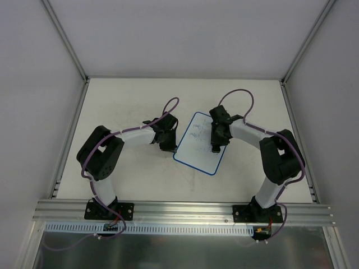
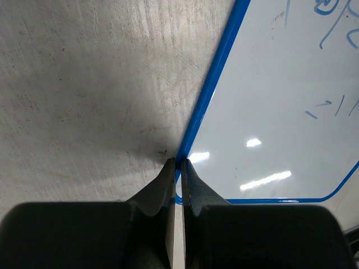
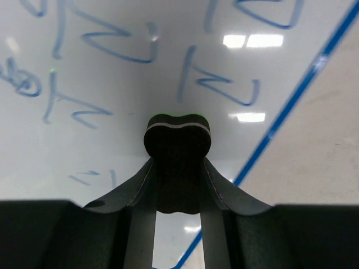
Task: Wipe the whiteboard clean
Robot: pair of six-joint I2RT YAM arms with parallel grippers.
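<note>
right gripper (image 3: 178,162) is clamped on the small black eraser (image 3: 178,137), with the whiteboard (image 1: 195,152) beneath and blue marks (image 3: 221,84) just ahead of its fingertips. left gripper (image 2: 178,163), pinched closed and empty, pins the blue rim (image 2: 212,84). press the eraser flat and sweep forward through the writing.

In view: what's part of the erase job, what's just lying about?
Job:
- whiteboard, blue marks on it
- eraser, clamped in the right pincer
- left pincer, shut, tips at the board's blue rim

Not job:
- table
- purple cables
- aluminium rail at the near edge
</note>
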